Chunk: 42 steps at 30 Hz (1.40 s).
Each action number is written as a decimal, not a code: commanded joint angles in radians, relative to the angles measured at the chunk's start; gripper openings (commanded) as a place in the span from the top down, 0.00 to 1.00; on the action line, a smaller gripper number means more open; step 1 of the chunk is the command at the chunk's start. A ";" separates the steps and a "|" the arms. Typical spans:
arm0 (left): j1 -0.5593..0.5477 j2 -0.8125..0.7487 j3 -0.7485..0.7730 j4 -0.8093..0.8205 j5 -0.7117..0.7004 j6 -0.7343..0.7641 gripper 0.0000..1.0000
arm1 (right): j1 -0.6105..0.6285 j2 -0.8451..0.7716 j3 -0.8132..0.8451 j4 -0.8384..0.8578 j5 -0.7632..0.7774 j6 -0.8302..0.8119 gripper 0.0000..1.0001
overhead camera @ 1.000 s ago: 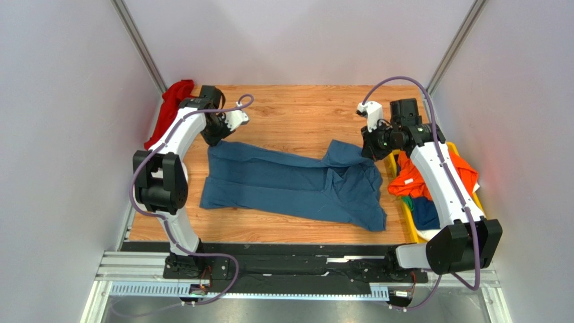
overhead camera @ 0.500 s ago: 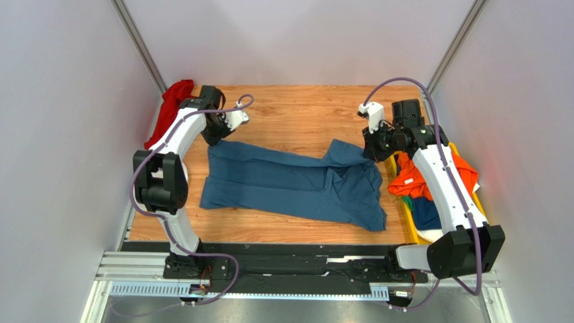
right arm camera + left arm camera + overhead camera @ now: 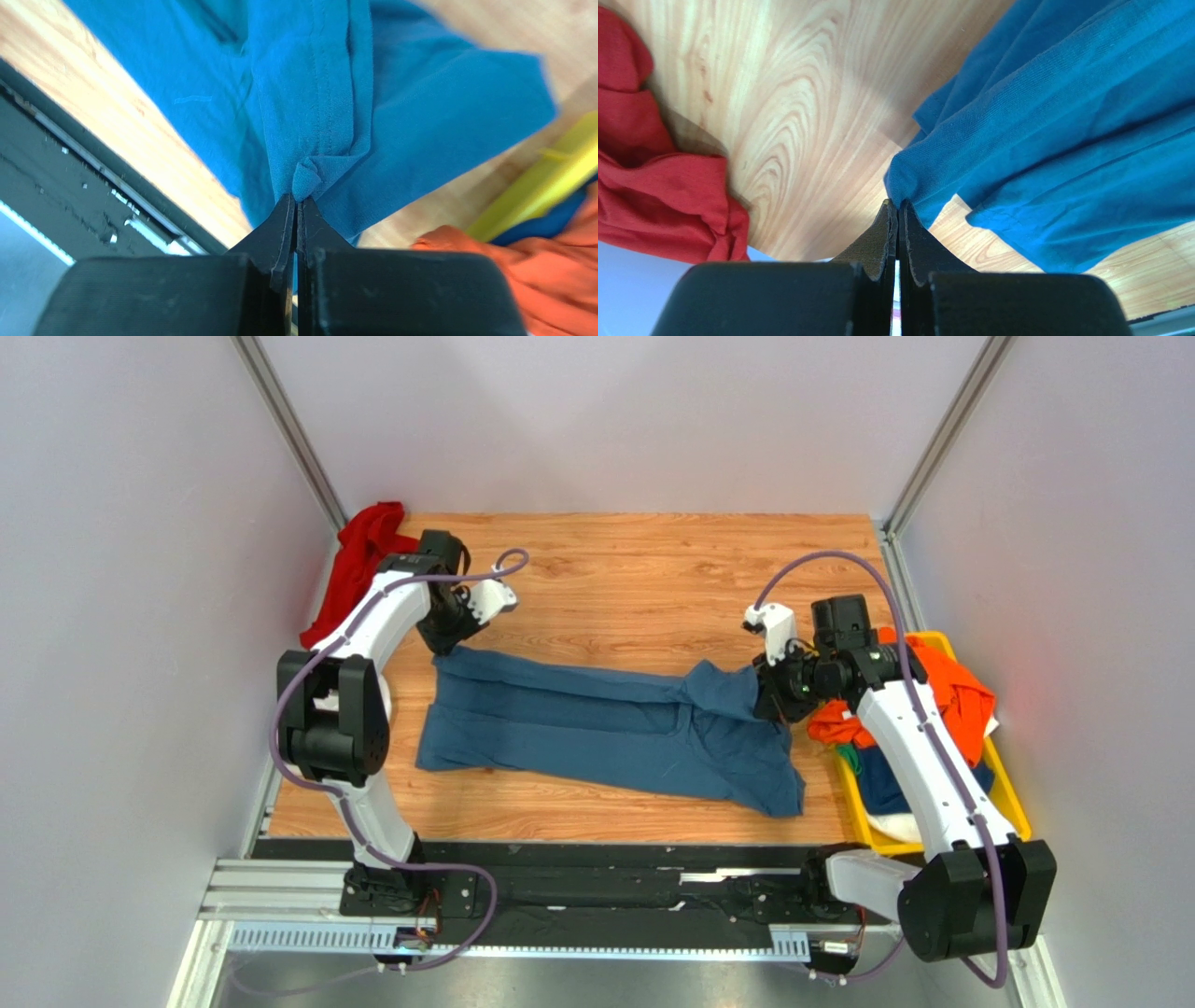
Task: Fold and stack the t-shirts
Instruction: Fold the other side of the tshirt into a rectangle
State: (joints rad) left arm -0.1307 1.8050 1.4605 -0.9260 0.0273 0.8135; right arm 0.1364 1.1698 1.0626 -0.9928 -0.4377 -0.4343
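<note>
A large slate-blue t-shirt [image 3: 603,728] lies spread across the wooden table [image 3: 631,574]. My left gripper [image 3: 446,633] is shut on its far left corner; the wrist view shows the blue cloth [image 3: 1032,119] pinched at my closed tips [image 3: 898,204]. My right gripper [image 3: 776,693] is shut on a bunched fold at the shirt's right end, seen as blue cloth [image 3: 316,105] pinched at the tips [image 3: 297,199]. An orange t-shirt [image 3: 933,693] and a navy one [image 3: 887,777] lie in the yellow bin [image 3: 1013,812].
A red cloth [image 3: 354,560] lies bunched at the table's far left corner, also in the left wrist view [image 3: 654,182]. The yellow bin stands at the table's right edge, close to my right arm. A black rail [image 3: 603,875] runs along the near edge.
My right gripper has moved nearer and down, pulling the shirt's right end toward the front. My left gripper has shifted slightly nearer with its corner. Both stay shut on the shirt.
</note>
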 commanded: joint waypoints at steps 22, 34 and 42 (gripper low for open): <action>-0.007 -0.032 -0.147 0.007 -0.024 -0.017 1.00 | 0.006 0.067 -0.180 0.106 -0.001 -0.040 1.00; -0.010 0.053 -0.149 -0.057 -0.070 -0.050 0.87 | 0.005 0.114 -0.196 0.092 0.004 -0.064 1.00; -0.010 0.056 -0.169 -0.096 -0.066 -0.059 0.80 | 0.006 0.119 -0.222 0.082 0.031 -0.090 1.00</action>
State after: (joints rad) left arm -0.1379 1.8740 1.2953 -0.9710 -0.0357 0.7692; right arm 0.1371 1.2896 0.8524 -0.9157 -0.4244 -0.4843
